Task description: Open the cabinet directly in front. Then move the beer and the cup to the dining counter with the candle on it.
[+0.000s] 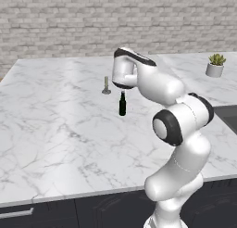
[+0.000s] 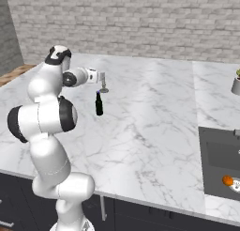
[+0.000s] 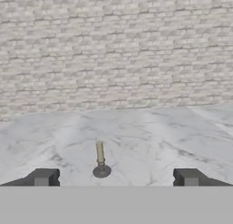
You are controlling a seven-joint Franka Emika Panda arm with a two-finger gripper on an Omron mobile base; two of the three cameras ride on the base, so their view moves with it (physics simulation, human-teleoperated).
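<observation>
The beer (image 1: 122, 104) (image 2: 99, 104), a dark bottle, stands upright on the white marble dining counter (image 1: 55, 129) (image 2: 150, 131). Just behind it is the candle (image 1: 106, 85) (image 2: 103, 83) (image 3: 100, 159), a thin stick on a round grey base. My gripper (image 1: 121, 87) (image 2: 100, 77) (image 3: 116, 177) hovers just above the beer's top and points level toward the candle. It is open, with its fingertips (image 3: 43, 176) far apart and nothing between them. The cabinet and the cup are out of view.
A potted green plant (image 1: 215, 65) (image 2: 236, 84) sits at the counter's far right. A dark sink (image 2: 220, 155) holding an orange object (image 2: 227, 180) lies to the right. A brick wall (image 3: 113, 50) runs behind the counter. Dark base units show below the near edge.
</observation>
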